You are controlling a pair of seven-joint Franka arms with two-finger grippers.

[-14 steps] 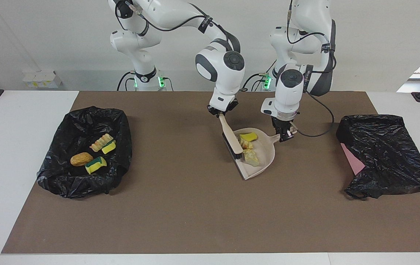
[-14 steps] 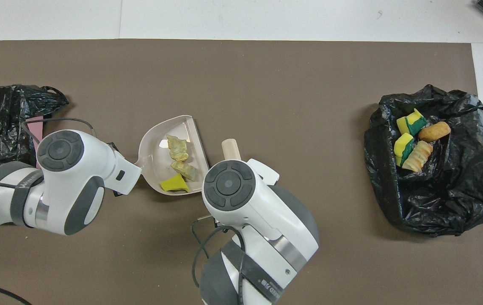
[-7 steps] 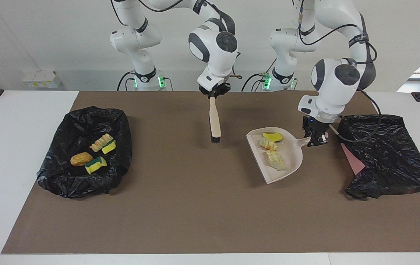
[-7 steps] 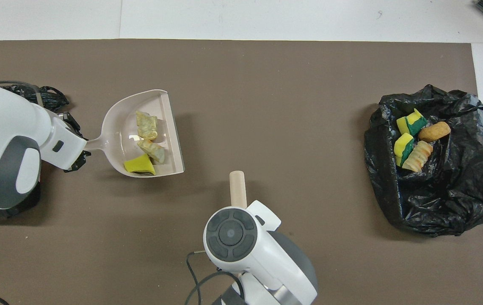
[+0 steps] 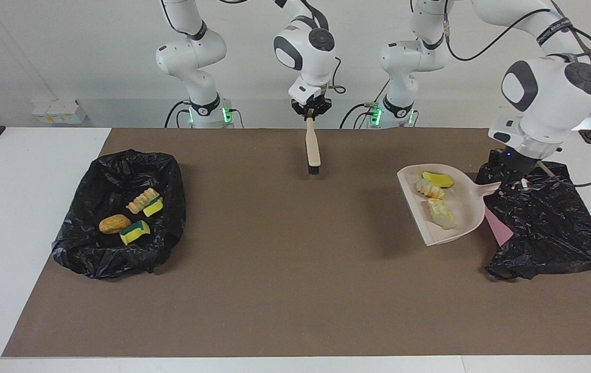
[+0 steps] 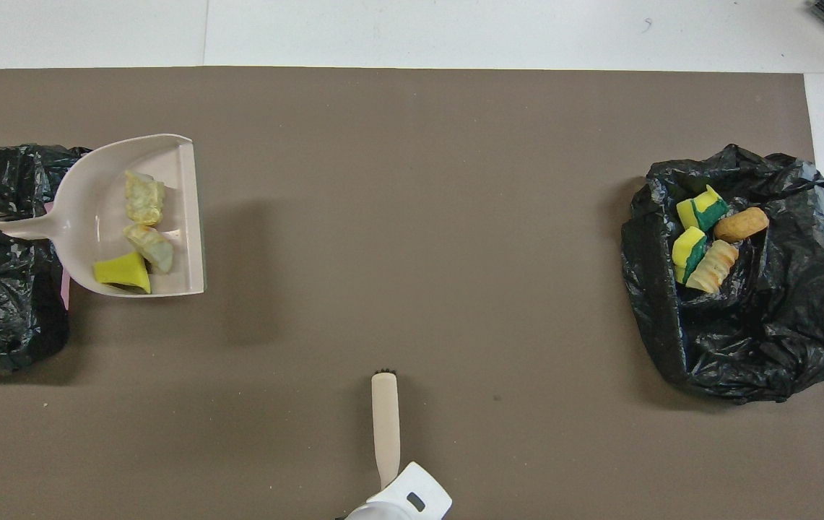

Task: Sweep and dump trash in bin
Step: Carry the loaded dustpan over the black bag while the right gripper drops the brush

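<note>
While both arms hold tools aloft, trash sits split between one bag and the dustpan.

Facing view, 9 to 3 o'clock: open black bag [image 5: 119,212] at the right arm's end holds four scraps [image 5: 132,216]; right gripper [image 5: 311,110] at 12 o'clock, fingers pinching the brush [image 5: 312,147], which hangs bristles-down over the mat [image 5: 274,290]; dustpan [image 5: 463,215] carries three scraps [image 5: 435,194]; left gripper [image 5: 507,176], fingers pinching its handle, is over the second black bag [image 5: 549,223] at 3 o'clock.
</note>
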